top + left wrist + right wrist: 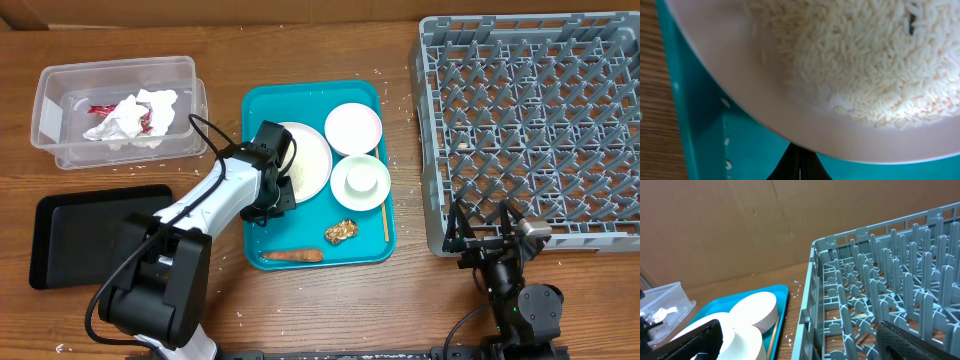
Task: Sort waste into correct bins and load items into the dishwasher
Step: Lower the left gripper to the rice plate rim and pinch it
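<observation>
Left gripper (280, 172) sits at the left rim of the large white plate (312, 158), on the teal tray (262, 100). In the left wrist view the rim crosses just above one dark finger, with rice (865, 60) heaped in the plate. You cannot tell whether the jaws pinch the rim or only bracket it.

Key relation: the plate lies right of the jaws and both bins lie left. The clear tub (60, 80) is far-left and holds the napkin (130, 118). The black tray (90, 235) is near-left, partly under the arm. The plate is round, so it has no long axis. An edge grip leaves its weight hanging to one side.

Judgement: the rice wants tipping out before the plate goes to the dish rack (540, 120) at far right. Your left arm is the nearer one. The right gripper (483, 232) is parked at the rack's near-left corner, jaws wide apart and holding nothing.

Room: two bowls (353, 127) crowd the plate's right side, so draw it leftward. The plate must clear the tray's raised lip. The worktop (225, 120) between tray and tub shows only stray grains.
</observation>
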You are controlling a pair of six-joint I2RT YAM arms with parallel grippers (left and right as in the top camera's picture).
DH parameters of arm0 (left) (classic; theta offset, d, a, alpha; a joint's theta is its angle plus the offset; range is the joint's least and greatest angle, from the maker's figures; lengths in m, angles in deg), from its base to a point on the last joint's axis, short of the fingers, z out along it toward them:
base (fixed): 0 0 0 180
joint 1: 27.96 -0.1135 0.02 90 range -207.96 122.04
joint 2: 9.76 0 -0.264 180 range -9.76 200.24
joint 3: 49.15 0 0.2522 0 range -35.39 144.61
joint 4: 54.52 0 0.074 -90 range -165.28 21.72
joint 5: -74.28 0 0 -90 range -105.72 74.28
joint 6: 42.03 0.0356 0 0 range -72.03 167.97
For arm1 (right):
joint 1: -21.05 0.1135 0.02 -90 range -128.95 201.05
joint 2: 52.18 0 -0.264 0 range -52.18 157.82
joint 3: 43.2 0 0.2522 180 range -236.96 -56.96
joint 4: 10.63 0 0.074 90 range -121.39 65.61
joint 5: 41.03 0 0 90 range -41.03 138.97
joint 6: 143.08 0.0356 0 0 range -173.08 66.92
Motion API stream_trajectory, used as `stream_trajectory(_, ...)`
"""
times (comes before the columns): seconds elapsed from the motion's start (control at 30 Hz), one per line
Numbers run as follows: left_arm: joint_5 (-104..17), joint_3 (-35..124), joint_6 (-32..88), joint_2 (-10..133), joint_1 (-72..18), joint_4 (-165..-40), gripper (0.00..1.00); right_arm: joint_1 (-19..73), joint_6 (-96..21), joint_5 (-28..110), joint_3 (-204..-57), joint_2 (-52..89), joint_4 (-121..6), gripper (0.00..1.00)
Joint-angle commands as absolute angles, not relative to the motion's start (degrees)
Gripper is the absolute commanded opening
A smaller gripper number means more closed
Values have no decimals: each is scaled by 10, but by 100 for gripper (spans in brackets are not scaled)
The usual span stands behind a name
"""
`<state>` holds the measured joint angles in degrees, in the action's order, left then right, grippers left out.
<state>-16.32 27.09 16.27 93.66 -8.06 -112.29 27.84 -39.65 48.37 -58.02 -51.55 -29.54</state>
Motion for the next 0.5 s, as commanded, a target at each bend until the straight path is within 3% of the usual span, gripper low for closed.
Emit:
stream_trajectory(0.0,-94,268,147,945,-88,-1111,4,278,-400,489,-574,-520,-292,100)
stream_trajectory(0.37,-131,372,192,927,-72,-1179,4,278,-400,489,-574,-520,-292,100)
stream_trajectory(0.47,-144,384,210,915,-51,-1162,12,278,-400,489,-574,-520,-292,100)
